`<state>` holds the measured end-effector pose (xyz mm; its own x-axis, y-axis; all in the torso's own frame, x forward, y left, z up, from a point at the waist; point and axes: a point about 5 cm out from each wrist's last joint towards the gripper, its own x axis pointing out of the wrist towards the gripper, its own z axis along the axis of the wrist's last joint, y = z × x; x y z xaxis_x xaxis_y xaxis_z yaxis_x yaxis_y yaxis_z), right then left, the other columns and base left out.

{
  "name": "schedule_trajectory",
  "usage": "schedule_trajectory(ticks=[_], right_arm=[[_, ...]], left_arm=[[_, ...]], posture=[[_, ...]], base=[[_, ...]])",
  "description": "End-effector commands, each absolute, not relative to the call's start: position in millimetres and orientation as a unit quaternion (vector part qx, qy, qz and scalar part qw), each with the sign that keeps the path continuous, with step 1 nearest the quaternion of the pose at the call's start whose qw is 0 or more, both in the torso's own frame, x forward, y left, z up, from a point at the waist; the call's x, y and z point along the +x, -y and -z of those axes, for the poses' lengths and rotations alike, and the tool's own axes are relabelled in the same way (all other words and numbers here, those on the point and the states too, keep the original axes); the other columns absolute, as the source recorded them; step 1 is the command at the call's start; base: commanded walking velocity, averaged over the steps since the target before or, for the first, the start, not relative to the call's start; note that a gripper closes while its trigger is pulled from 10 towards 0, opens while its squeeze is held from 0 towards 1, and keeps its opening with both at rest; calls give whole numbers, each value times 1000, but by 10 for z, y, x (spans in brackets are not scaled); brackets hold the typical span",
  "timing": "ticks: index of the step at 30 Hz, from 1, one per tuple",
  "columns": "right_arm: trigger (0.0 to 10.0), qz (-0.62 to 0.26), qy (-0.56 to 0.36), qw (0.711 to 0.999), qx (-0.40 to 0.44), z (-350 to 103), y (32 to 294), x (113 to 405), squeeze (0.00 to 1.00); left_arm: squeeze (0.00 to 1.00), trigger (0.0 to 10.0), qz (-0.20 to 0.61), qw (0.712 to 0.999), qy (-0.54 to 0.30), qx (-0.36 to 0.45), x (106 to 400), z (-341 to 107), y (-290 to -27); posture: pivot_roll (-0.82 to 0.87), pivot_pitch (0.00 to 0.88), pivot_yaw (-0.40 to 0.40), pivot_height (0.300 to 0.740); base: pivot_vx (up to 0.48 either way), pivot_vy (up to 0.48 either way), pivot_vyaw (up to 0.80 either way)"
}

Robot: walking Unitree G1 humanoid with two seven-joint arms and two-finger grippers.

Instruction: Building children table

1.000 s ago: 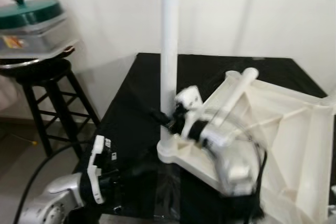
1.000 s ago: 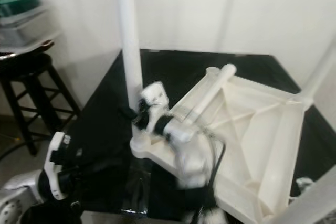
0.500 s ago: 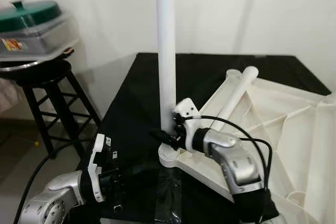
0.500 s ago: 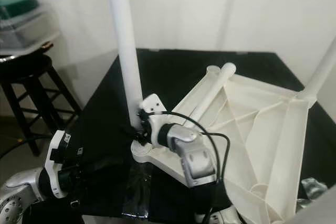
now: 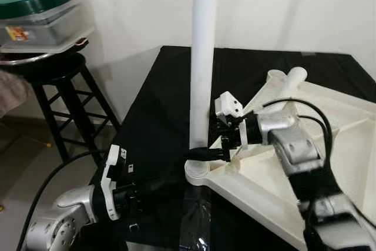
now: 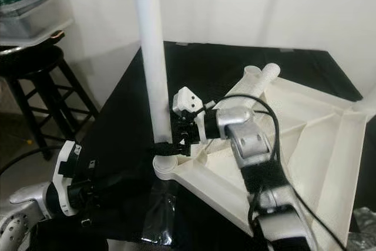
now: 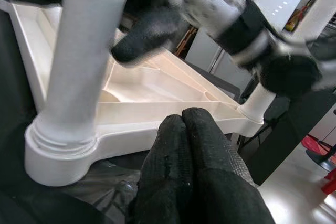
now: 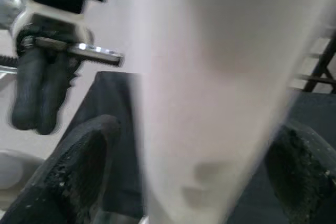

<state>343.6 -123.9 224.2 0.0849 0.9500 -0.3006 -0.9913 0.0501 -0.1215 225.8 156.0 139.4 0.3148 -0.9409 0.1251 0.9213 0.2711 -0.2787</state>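
White children's table (image 5: 329, 145) lies upside down on the black tabletop (image 5: 170, 104), underside ribs facing up. Landmark: the corner socket (image 5: 198, 171) nearest the robot's left side

- upright white leg (image 5: 202, 63) stands in that socket, vertical, top runs out of the head views
- right claw (image 5: 207, 152) sits just above the socket, black fingers (image 8: 79, 166) one on each side of the leg's lower end; wrist view shows the leg between both fingers, but they're open, not grasping it
- right arm (image 5: 288, 145) reaches in across the table's underside from the near right
- left claw (image 7: 197, 145) is low, just in front of the socket at the near tabletop edge, fingers pressed together, clenched on nothing, tips pointing at the table's rim; can't tell if they touch it
- second white leg (image 5: 294, 77) lies flat on the underside, well beyond the socket, towards the wall
- clear plastic film (image 5: 197, 221) lies on the tabletop just below the socket
- black stool (image 5: 56, 92) well off to the socket's left, carrying a clear container with a green lid (image 5: 38, 7)
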Motion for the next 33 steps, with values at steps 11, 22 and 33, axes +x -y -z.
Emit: schedule_trajectory(ticks=[11, 22, 33], right_arm=[[0, -727, -69, 673, -118, -2345, 1248, 3522, 0], [0, -655, -77, 741, -131, -1949, 1343, 3316, 0], [0, -372, -116, 912, -127, -1420, 734, 2943, 0]], left_arm=[[0, 10000, 584, 796, -45, -150, 2224, -1368, -1570], [0, 10000, 587, 794, -44, -154, 2207, -1377, -1570], [0, 10000, 593, 789, -52, -151, 2246, -1357, -1599]], posture=[[5, 11, 11, 740], [-32, 29, -2, 740], [-30, 0, -4, 740]], base=[[0, 0, 0], [0, 0, 0], [0, 0, 0]])
